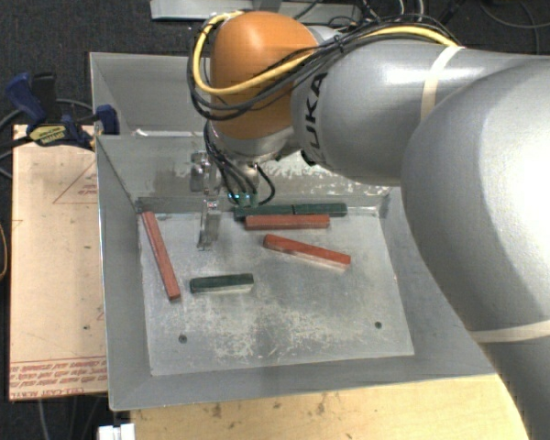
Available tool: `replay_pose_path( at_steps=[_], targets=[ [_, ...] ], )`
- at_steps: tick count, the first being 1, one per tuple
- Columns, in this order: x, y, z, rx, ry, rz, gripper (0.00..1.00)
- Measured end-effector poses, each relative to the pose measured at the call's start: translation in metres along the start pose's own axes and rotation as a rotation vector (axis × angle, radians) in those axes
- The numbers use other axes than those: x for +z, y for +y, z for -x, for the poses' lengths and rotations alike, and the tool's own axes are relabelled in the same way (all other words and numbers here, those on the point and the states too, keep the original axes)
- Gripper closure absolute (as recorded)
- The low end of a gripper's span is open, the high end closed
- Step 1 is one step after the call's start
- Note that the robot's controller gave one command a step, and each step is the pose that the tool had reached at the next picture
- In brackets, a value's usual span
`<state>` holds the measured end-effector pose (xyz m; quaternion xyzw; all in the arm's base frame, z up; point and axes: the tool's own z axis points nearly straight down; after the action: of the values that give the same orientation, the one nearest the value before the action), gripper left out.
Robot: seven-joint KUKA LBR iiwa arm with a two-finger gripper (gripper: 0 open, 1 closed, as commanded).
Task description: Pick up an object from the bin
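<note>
My gripper [204,240] hangs low over the bin floor in the back-left part, with its tip just above bare metal. A long red-brown stick [160,255] lies to its left, running front to back. A short dark green stick [222,284] lies just in front of the tip. To the right rests a red stick with a pale edge [307,252], slightly slanted. Behind that, a red stick [289,221] and a dark green stick [302,209] lie side by side along the back wall. Nothing is seen in the gripper.
The arm and its orange cover with cables cover the bin's back and right side. The bin's sloped walls rise close behind and to the left of the gripper. Scuffed bare floor stretches across the front half.
</note>
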<state>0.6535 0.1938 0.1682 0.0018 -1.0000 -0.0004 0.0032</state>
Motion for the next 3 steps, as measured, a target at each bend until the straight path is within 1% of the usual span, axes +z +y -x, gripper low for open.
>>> replay_pose_path(
  at_steps=[1, 2, 3],
  targets=[
    [0.104, -0.025, -0.06, -0.022, 0.003, -0.002, 0.0],
    [0.097, 0.027, -0.002, -0.044, -0.016, 0.004, 0.0],
    [0.099, -0.008, -0.072, -0.076, -0.002, -0.002, 0.0]
  ],
)
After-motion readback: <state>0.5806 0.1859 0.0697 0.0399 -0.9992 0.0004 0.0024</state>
